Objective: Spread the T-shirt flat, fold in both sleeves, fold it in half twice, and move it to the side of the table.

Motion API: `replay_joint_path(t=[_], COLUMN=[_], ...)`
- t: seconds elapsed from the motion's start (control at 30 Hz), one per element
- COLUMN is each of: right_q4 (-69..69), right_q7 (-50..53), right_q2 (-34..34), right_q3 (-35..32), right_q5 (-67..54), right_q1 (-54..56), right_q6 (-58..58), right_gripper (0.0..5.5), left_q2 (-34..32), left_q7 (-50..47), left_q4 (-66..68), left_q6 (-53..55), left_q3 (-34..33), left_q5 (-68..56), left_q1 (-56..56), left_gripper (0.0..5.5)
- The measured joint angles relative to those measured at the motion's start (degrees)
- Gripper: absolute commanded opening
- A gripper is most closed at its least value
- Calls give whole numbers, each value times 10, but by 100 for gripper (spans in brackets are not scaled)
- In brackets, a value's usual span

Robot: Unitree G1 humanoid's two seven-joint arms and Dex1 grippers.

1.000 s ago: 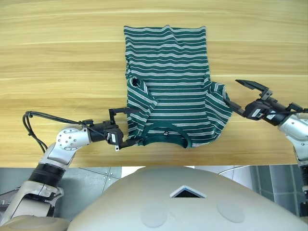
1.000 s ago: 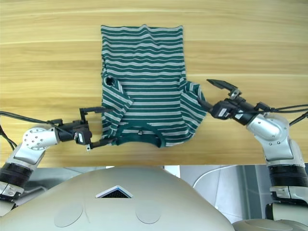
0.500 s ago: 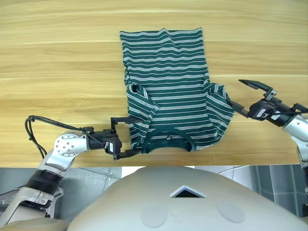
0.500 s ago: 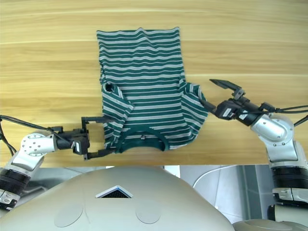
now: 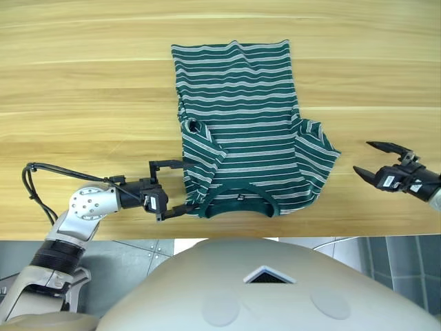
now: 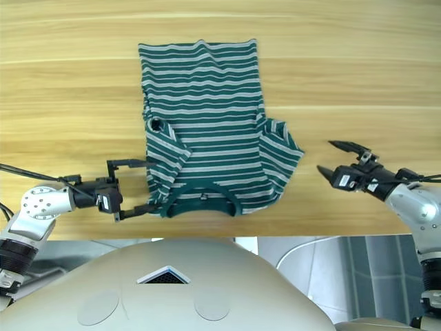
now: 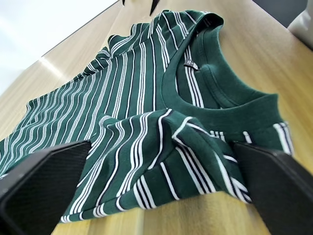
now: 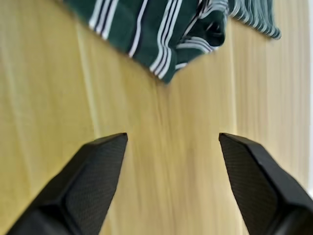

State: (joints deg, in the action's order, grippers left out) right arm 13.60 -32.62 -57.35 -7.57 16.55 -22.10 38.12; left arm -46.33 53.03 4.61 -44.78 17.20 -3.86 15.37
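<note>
A green T-shirt with white stripes (image 5: 238,103) lies on the wooden table (image 5: 83,89), its collar (image 5: 238,200) close to the near edge and its hem at the far side. The left sleeve (image 5: 200,141) is folded onto the body. The right sleeve (image 5: 317,148) lies rumpled at the shirt's right side. My left gripper (image 5: 185,185) is open at the shirt's left shoulder, and the folded cloth (image 7: 161,132) lies between its fingers (image 7: 44,181). My right gripper (image 5: 362,156) is open over bare wood, well to the right of the right sleeve (image 8: 166,44).
The table's near edge (image 5: 103,238) runs just in front of both grippers and the collar. Bare wood spreads widely to the left and right of the shirt and beyond its hem.
My right gripper has drawn back to the right, away from the right sleeve, still open. The left gripper has shifted slightly left. Earlier the shirt slid a little toward the near edge.
</note>
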Motion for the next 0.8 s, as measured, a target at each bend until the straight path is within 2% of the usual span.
replay_joint_path(t=[0.3, 0.63, 0.8], right_q4=[20, 1, 1], right_q7=[17, 26, 26], right_q2=[14, 21, 21], right_q3=[56, 86, 101], right_q5=[7, 4, 3], right_q1=[59, 70, 72], right_q6=[-3, -4, -5], right_gripper=[349, 349, 267], left_q2=[2, 7, 8], left_q7=[0, 0, 0], left_q4=[0, -4, -5], left_q6=[0, 0, 0], left_q3=[1, 3, 4], left_q5=[2, 1, 1], left_q1=[-2, -2, -2], left_gripper=[536, 536, 540])
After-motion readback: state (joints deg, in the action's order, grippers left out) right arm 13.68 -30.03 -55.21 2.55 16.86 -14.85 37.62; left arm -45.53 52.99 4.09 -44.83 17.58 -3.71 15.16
